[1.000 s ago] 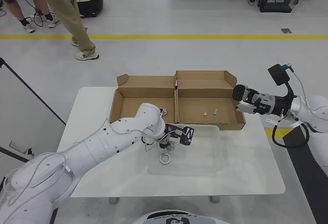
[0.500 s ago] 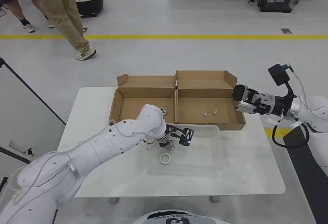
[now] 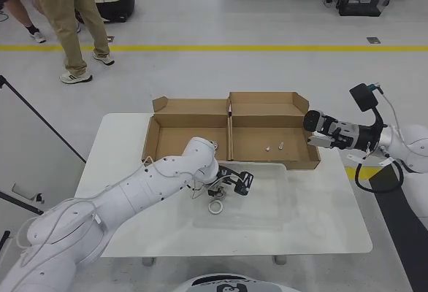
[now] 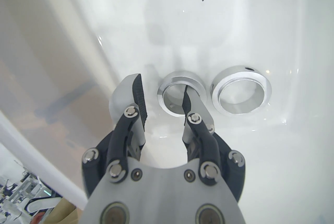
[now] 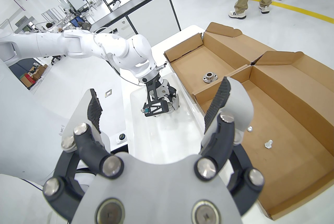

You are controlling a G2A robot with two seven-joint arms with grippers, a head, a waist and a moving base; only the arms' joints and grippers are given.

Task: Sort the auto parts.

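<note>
Left wrist view puts us right on the action: the left gripper (image 4: 161, 85) has its jaws spread, one finger dipped inside a silver metal ring (image 4: 182, 77), the other outside its wall, so the rim sits between them, not yet pinched. A second silver ring (image 4: 241, 72) lies just beside it in the white plastic tray (image 4: 234, 0).

Sorting looks partly done. A flanged metal hub (image 5: 209, 77) lies in the left brown cardboard box (image 3: 177, 139), and two small bolts (image 3: 280, 144) in the right brown cardboard box (image 3: 287, 135). The right gripper (image 3: 309, 130) hovers at that box's right wall, jaws spread and empty.
</note>
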